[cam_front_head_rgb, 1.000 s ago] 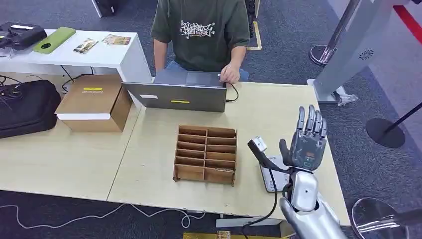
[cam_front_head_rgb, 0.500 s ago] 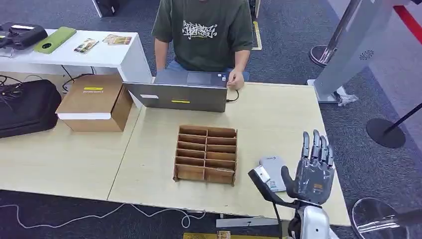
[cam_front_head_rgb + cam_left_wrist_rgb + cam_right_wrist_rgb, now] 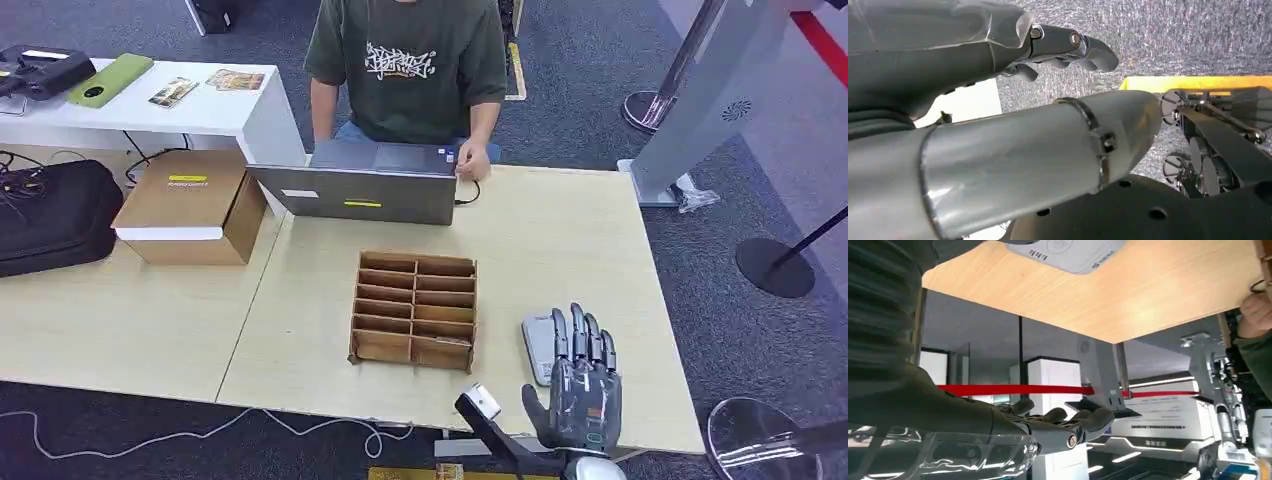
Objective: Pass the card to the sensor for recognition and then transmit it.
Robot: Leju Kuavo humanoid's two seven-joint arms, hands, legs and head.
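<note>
The sensor, a flat grey card reader (image 3: 540, 338), lies on the wooden table (image 3: 560, 230) near its front right corner. My right hand (image 3: 580, 395) stands just in front of the reader at the table's near edge, fingers straight and apart, palm away from me, holding nothing. In the right wrist view the same hand (image 3: 1063, 426) stretches out flat and bare, with the reader (image 3: 1063, 251) on the table beyond it. My left hand (image 3: 1068, 45) hangs beside my body over the grey carpet, its fingers loosely bent with nothing in them.
A brown cardboard divider tray (image 3: 414, 310) sits mid-table, left of the reader. A person in a green shirt (image 3: 405, 60) sits at a grey laptop (image 3: 360, 185) at the far edge. A cardboard box (image 3: 190, 205) and black bag (image 3: 50, 215) are left; small cards (image 3: 235, 80) lie on a white table.
My right hand has come down and back from above the reader toward the table's near edge, uncovering the reader. The person's hand shifted slightly on the laptop.
</note>
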